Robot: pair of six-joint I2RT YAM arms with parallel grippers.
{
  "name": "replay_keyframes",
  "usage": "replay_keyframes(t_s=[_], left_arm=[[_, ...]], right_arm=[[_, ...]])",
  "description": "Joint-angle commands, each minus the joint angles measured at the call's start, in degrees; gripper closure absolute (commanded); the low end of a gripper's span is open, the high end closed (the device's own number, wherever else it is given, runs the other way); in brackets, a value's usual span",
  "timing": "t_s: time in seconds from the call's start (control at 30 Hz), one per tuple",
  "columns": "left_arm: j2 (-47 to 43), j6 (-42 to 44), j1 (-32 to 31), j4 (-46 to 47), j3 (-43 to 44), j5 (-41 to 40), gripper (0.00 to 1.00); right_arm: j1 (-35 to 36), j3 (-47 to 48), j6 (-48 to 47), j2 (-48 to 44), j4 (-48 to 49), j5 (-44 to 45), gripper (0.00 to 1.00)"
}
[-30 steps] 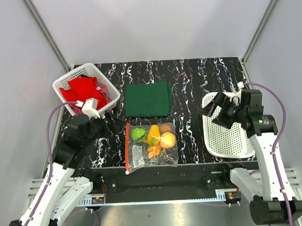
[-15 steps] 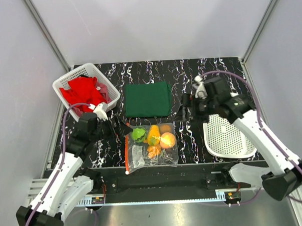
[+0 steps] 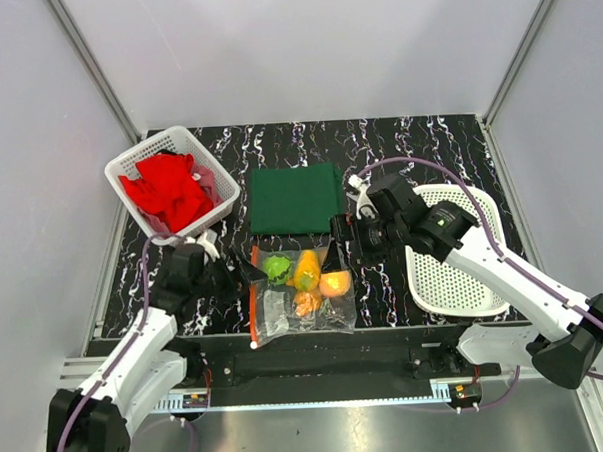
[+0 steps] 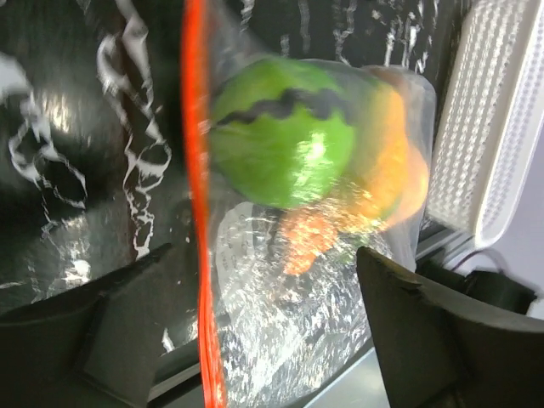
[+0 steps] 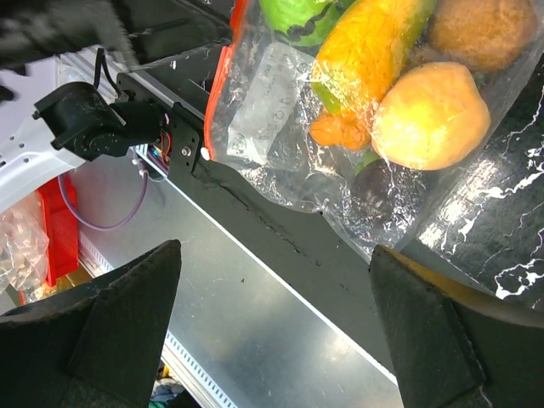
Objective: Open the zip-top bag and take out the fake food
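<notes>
Hardly anything of the task is done yet, by my reading. The zip-top bag (image 3: 281, 309) lies flat on the bench (image 3: 408, 141). Its orange-red zip strip (image 3: 253, 293) runs unbroken along one edge, so it looks shut. All the fake food (image 3: 306, 272) is inside it: a green striped piece (image 4: 280, 140), a yellow-orange one (image 5: 374, 47), a round peach-orange one (image 5: 429, 115) and others pressed against the plastic.

The left hand (image 3: 246, 272) is spread wide and grips nothing. The zip strip lies just ahead of it, between its fingers in the wrist view, with the green piece just beyond. The right hand (image 3: 339, 238) is likewise wide open and empty, with the opposite side of the bag in front of it (whether a finger touches the plastic I cannot tell).

Everything that counts is left to do: taking hold of the bag on either side of the strip, pulling the zip apart, and lifting each piece out.
</notes>
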Motion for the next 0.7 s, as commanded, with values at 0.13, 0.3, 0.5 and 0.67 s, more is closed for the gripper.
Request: replay_keyframes(t_s=[0.13,0.3,0.5,0.67], left_arm=[[-10.08,-23.12,0.41,18.17,-16.34,3.18,0.28],[-12.91,-23.56,0.41,18.86,-19.50,4.05,0.45],[-12.39,-26.45,0.41,28.60,-22.05,5.89,0.61],[-5.20,-24.54,0.41,31.17,-20.13,9.23,0.75]], right_arm=[[0.39,-1.90,-1.93,-3.64,1.68,-0.80,0.00],[0.39,-2.95,-2.46,-4.43,1.86,-1.59,0.00],[0.31,-3.40,-2.73,-4.08,2.30,-2.73,0.00],[0.39,-2.69,-3.34,-3.21,2.65,-3.00,0.00]])
